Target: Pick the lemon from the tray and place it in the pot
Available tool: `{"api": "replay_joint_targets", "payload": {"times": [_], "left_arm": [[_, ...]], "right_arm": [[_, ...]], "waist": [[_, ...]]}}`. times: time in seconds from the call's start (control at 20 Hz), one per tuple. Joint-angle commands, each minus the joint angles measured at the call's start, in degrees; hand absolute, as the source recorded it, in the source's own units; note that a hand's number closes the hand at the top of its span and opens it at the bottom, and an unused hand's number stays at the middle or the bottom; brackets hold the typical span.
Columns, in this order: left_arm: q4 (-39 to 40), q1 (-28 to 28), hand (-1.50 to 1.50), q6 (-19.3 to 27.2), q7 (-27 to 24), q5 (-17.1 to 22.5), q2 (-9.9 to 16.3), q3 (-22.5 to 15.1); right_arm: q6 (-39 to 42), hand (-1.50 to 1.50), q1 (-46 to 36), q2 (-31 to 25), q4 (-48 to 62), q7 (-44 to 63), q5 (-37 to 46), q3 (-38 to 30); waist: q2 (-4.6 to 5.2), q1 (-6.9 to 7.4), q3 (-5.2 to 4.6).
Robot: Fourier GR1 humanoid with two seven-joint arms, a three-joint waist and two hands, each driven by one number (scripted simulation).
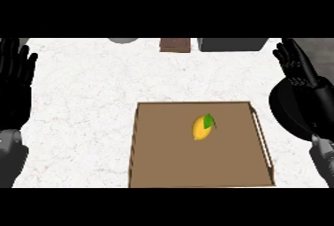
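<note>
A yellow lemon (201, 127) with a green leaf lies a little right of the middle of the brown wooden tray (157, 167). A black pot (290, 110) sits at the right edge of the counter, partly hidden behind my right hand (299, 64). That hand is open with fingers up, above and to the right of the lemon. At the left edge my left hand (16, 70) rests open, fingers up, far from the tray.
Along the counter's far edge sit a grey round object (123, 40), a small brown block (175, 44) and a dark grey box (231, 44). White marbled counter (85, 101) stretches left of the tray.
</note>
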Motion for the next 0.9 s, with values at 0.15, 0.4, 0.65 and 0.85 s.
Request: {"api": "replay_joint_targets", "payload": {"times": [0.15, 0.4, 0.65, 0.85], "left_arm": [[0.8, 1.2, 0.0, -2.8, 3.2, -0.9, -3.6, -7.8], [3.2, 5.4, 0.0, -4.7, 5.8, 0.6, -4.5, -10.5], [2.6, 4.2, 0.0, -3.7, 7.8, -1.2, -6.6, -13.0], [2.8, 7.1, 0.0, -5.3, 5.3, -1.2, -5.8, -11.4]], "right_arm": [[-3.9, -1.5, -3.9, 13.0, 6.9, 8.2, -4.1, 5.6], [-19.1, -1.5, 1.0, 5.8, 9.8, 9.2, 17.9, 6.1], [-29.1, -1.5, 10.0, 11.0, -0.2, 3.7, 32.8, 17.3], [-21.1, -1.5, 14.1, -0.4, -11.7, 19.7, 37.9, 15.6]], "waist": [[2.13, 3.06, 1.22], [1.41, -0.21, 0.93], [1.16, 0.29, 1.16], [1.02, 0.04, 1.02]]}}
